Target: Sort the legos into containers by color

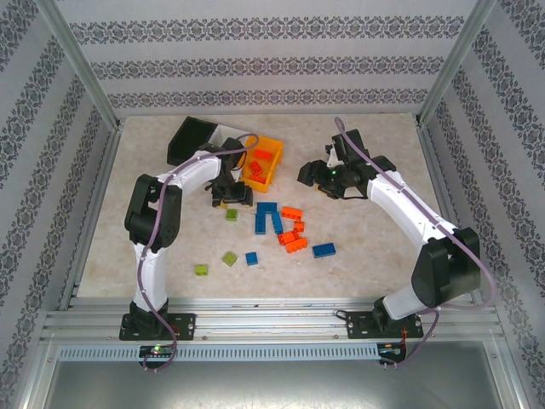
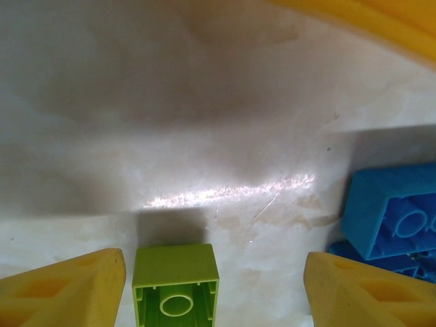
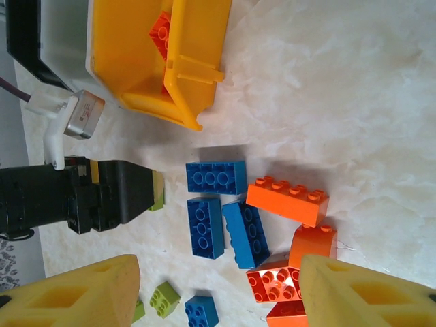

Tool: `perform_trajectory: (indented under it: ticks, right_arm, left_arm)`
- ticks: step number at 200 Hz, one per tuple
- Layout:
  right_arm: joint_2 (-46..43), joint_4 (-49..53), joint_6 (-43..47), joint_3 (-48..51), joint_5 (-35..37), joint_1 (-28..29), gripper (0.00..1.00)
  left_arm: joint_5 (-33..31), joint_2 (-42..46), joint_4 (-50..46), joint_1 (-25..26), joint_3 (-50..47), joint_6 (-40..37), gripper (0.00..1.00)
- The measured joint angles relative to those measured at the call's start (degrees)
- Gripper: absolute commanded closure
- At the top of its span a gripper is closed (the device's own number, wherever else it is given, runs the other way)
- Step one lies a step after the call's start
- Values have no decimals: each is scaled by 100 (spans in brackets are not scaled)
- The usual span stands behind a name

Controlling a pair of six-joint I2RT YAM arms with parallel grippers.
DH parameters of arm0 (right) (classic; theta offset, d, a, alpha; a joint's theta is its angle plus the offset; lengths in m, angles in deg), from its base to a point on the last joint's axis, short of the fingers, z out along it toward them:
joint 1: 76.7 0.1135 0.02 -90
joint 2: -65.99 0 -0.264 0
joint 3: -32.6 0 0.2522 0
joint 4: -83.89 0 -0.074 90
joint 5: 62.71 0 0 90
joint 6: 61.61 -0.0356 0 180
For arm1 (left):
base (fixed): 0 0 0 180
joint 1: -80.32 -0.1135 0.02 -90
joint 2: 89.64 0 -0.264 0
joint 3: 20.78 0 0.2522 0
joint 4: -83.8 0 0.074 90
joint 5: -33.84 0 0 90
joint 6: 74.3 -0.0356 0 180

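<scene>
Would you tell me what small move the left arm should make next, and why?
Probably close the left gripper on the lime green brick. Its jaws stand open on either side of the brick, which rests on the table between them, nothing else in the gap. The brick sits off-centre, so a slow squeeze seems safest.

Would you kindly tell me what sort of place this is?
Likely a robotics lab work cell: aluminium frame around a marble-look table, patterned backdrop panels, left arm and right arm bolted at its near edge.
</scene>
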Motion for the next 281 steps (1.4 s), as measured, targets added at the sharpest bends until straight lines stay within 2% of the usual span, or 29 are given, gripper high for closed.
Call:
perform_trajectory:
  ticks: [48,123,190,228,257,281]
  right_arm:
    - [203,-107,-28,0,-20,4,36]
    - [208,-177,-155,0,-13,146,36]
    - [468,-168,-153,-249,4,319,36]
    - [468,-129,-149,-273,28,345,35]
    - [468,-46,-149,-273,46,345,36]
    - [470,-7,-149,-275,48,356,35]
  left_arm:
    - [-173,4,-37,81,-417,-17,37]
    - [-289,15,-61,81,-503,-136,60]
    - [-264,284,-98,-20,-463,-149,63]
    - [-245,334,-289,-520,284,-162,63]
    - [-245,319,-293,-953,1202,-142,63]
    - [-269,68,-295,-1123,2127,-138,62]
